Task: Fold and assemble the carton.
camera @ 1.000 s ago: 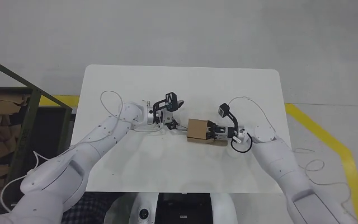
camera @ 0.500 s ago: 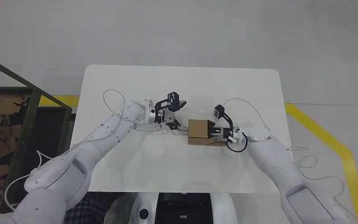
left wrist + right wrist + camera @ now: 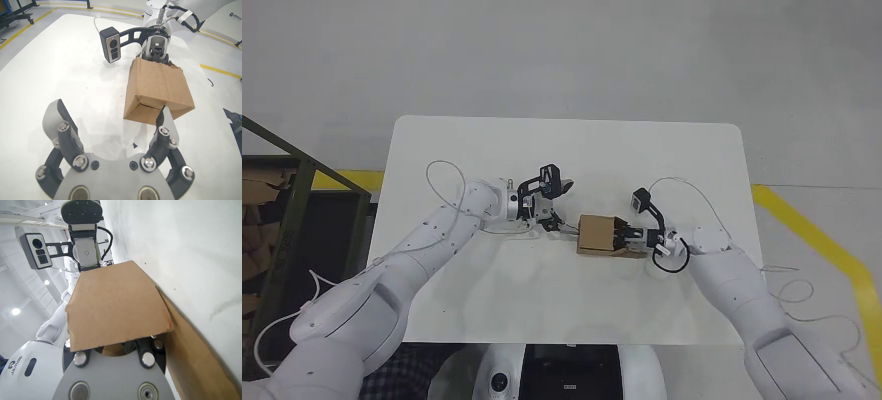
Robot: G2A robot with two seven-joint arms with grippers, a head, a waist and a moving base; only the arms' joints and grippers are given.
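Presently, top view: the carton (image 3: 599,236) is lying on its side near the middle of the white table (image 3: 442,160), between the two grippers. The left gripper (image 3: 554,224) is sitting just beside one end, and the right gripper (image 3: 634,240) is sitting against the opposite end.

Left wrist view: the left gripper is standing spread wide, grasping nothing, low over the table. One fingertip (image 3: 164,113) is touching or nearly touching the carton's near end face, which is showing a ragged seam. The far end is showing torn, uneven edges, with the right gripper set against it.

Right wrist view: a brown flap (image 3: 117,306) is lying across the right gripper and covering it; whether it is released or clenched, I cannot tell. A side panel (image 3: 198,355) is running along the table.

Step in hand, by judgement: the end flaps are being closed, the body being already squared up. The next move is likely calling for the left gripper to brace the near end while the right is tucking its flap inward. Hard pressure risks buckling the torn cardboard.
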